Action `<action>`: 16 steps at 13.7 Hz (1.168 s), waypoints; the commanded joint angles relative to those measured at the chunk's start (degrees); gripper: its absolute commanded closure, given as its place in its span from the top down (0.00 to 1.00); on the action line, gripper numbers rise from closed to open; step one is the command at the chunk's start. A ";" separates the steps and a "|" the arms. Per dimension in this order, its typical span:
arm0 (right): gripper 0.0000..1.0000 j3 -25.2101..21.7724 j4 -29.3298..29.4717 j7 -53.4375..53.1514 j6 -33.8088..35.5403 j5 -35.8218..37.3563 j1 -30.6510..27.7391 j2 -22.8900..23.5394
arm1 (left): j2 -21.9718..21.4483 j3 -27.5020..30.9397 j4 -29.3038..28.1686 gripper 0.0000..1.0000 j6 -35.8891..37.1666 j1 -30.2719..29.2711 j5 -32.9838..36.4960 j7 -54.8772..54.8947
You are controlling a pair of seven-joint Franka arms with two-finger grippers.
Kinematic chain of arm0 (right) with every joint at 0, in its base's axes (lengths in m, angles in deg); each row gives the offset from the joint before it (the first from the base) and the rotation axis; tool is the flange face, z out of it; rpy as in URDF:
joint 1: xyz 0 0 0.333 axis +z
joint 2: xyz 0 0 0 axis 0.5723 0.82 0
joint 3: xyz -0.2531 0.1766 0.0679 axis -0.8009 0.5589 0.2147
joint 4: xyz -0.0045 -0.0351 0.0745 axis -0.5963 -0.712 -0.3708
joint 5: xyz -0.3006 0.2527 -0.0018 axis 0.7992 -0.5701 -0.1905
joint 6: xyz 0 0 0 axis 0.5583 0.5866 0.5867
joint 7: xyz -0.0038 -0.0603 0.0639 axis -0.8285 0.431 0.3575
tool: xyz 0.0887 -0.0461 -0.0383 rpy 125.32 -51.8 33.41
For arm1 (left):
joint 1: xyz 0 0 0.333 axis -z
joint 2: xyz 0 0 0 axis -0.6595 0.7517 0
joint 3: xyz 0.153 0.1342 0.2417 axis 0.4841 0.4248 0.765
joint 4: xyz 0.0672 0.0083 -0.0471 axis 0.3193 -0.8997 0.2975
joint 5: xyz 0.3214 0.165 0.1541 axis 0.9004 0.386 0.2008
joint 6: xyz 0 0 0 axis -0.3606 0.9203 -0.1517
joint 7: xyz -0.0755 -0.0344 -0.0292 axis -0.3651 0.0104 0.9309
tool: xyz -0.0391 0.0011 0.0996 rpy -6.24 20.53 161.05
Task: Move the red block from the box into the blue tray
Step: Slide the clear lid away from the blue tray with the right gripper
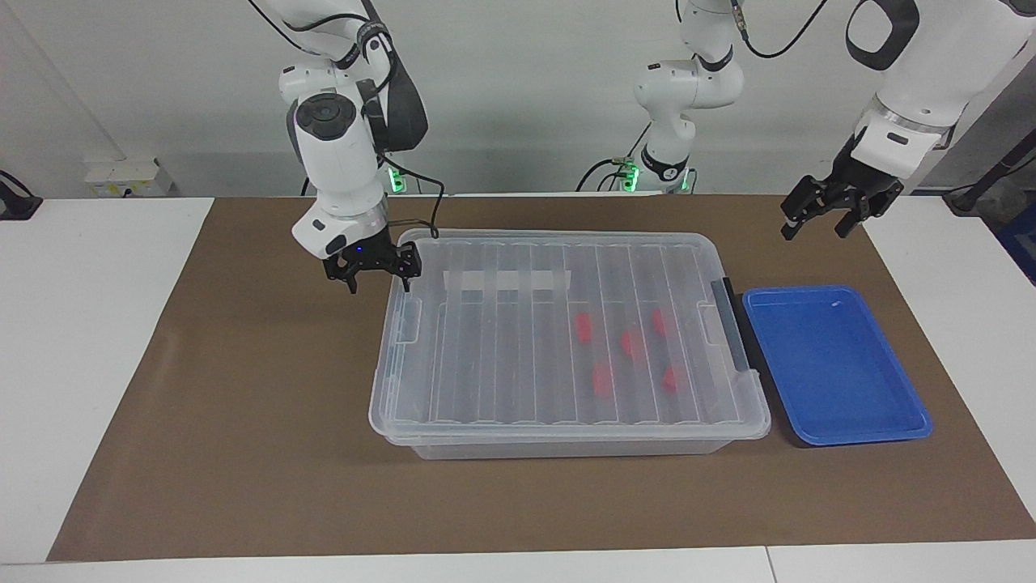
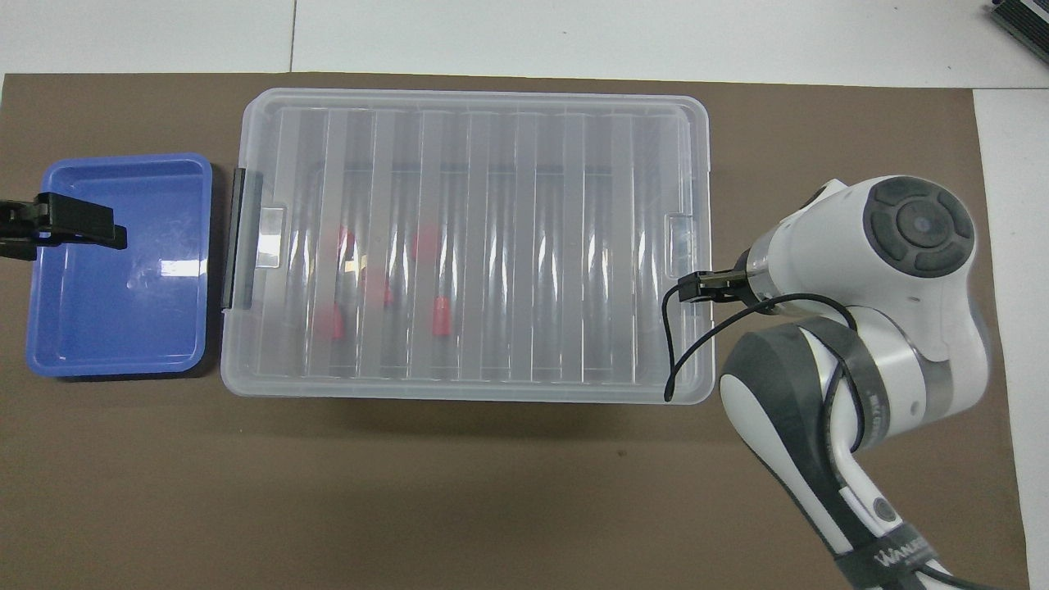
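Five red blocks [image 1: 603, 378] lie under the box [image 1: 566, 340] lid beside the blue tray [image 1: 834, 364], and the right gripper [image 1: 374, 275], fingers apart at the corner, could slip off while the left gripper [image 1: 834, 212] waits, fingers apart.

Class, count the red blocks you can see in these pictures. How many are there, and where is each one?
5, all inside the box under its closed clear lid, toward the blue tray: red blocks at and. The ribbed lid blurs them; more could be hidden.
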 commanded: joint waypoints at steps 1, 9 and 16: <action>0.96 0.30 -1.20 5.44 -0.57 -0.81 -2.90 -0.69 | -1.37 -0.14 -1.18 1.00 0.17 -0.15 1.22 -0.35; 0.97 0.30 -0.94 22.84 0.22 -0.81 -11.25 -0.42 | -1.37 -0.14 -1.26 1.00 0.17 -0.15 1.22 -0.35; 0.98 0.30 -0.85 39.36 2.33 -0.72 -18.28 -0.42 | -1.37 -0.14 -1.26 1.00 0.17 -0.15 1.22 -0.35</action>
